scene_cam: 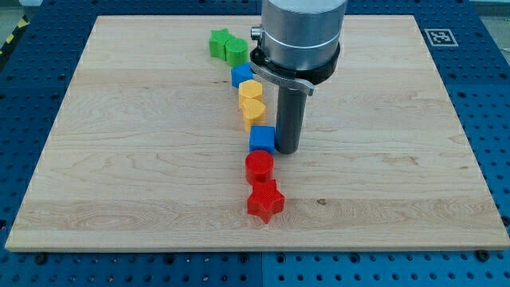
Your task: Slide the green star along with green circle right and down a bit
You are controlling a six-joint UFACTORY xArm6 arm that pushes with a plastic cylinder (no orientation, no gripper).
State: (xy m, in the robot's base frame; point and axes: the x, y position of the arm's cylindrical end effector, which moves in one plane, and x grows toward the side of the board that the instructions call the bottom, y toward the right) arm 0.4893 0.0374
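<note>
The green star (218,42) and the green circle (236,52) sit touching each other near the view's top, left of the arm. My tip (287,150) rests on the board just right of a blue cube (262,139), far below and to the right of the green pair.
A column of blocks runs down from the green pair: a blue block (241,76), a yellow hexagon (250,89), a yellow heart (253,111), the blue cube, a red circle (259,166), a red star (265,201). The wooden board (119,159) lies on a blue perforated table.
</note>
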